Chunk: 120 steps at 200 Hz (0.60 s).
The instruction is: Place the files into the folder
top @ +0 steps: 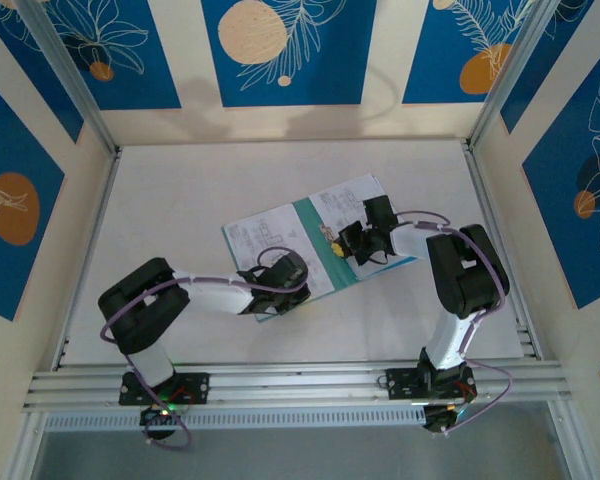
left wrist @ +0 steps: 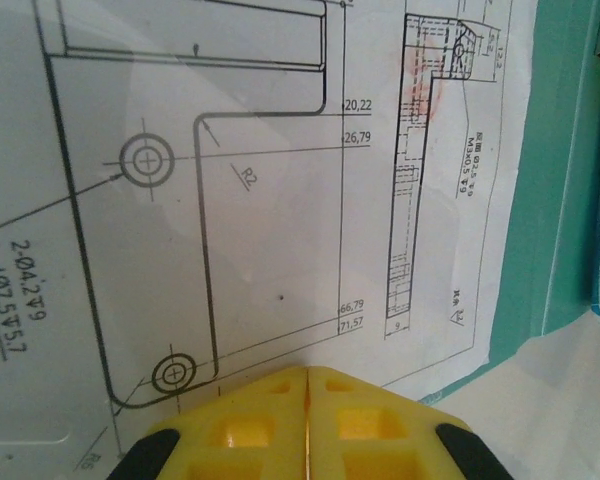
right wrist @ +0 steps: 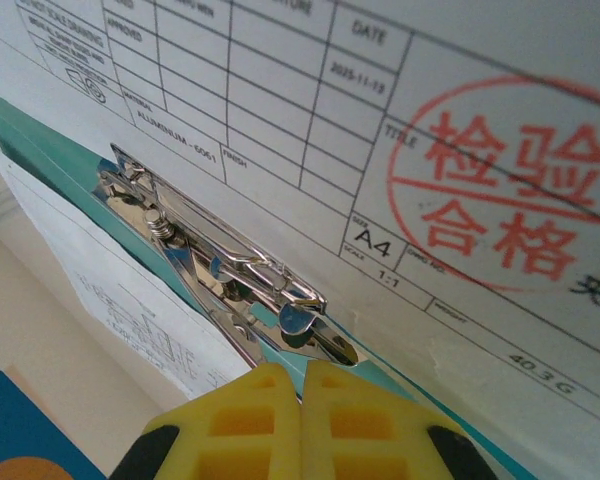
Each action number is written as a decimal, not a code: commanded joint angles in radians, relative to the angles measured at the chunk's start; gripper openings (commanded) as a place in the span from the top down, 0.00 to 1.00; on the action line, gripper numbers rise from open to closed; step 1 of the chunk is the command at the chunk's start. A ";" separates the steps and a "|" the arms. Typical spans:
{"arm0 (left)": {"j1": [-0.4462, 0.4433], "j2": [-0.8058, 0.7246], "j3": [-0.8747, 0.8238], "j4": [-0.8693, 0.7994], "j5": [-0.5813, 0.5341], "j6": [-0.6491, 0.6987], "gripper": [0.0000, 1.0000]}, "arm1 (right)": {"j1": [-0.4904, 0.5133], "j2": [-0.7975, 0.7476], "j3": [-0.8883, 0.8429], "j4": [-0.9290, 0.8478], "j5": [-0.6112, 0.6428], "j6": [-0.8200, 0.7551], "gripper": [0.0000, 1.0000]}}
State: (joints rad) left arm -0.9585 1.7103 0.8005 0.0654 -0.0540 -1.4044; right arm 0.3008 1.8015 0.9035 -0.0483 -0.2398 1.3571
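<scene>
The white bench (top: 180,190) spreads beyond the left end effector (top: 272,287) and the right end effector (top: 352,245). Past both stands a cream back wall (top: 385,60) hung with blue panels (top: 280,50) bearing white leaf outlines and peach and orange discs. Matching side walls (top: 30,200) rise outward of each end effector, met by slanting aluminium posts (top: 70,80). Behind the end effectors, ribbed aluminium rails (top: 300,380) edge the bench. The light is soft and even.

folder (top: 313,240): teal-green, open flat, mid-table | files (top: 263,238): white printed sheets lying on it
</scene>
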 commanded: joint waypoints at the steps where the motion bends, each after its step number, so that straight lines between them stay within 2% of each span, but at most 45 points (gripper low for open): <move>1: 0.010 0.009 -0.025 -0.041 -0.013 0.002 0.92 | 0.001 0.115 -0.035 -0.271 0.182 -0.010 1.00; 120: 0.020 -0.002 -0.072 -0.026 -0.016 -0.026 0.92 | -0.002 0.155 -0.022 -0.340 0.256 -0.015 1.00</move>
State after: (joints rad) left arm -0.9531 1.7042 0.7643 0.1196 -0.0536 -1.4151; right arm 0.3016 1.8301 0.9539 -0.1272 -0.2028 1.3422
